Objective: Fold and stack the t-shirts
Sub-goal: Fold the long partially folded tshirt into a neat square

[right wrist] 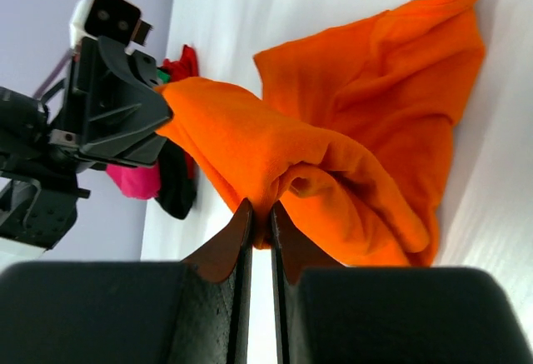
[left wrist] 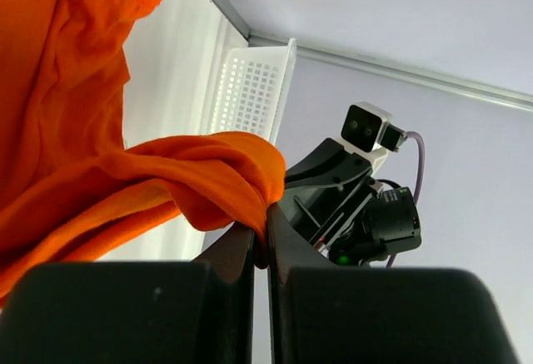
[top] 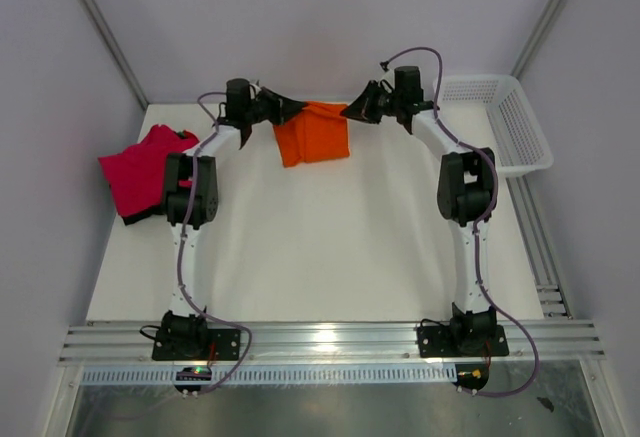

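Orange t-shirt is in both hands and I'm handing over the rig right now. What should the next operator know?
Left hand: shut on one corner of the orange t-shirt.
Right hand: shut on another, cloth lifted at the far side of the table.
Pink t-shirt lies crumpled at the left edge, black t-shirt partly under it.
Done: nothing stacked.
Left: finish the orange fold, fold the others, stack them all.

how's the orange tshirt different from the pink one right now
The bright orange cloth t-shirt is pinched along its far edge by the left pincer and right pincer; the magenta-pink cloth t-shirt is untouched. Orange lies at the back middle of the white table, pink at its left edge. Both are plain, single-coloured.
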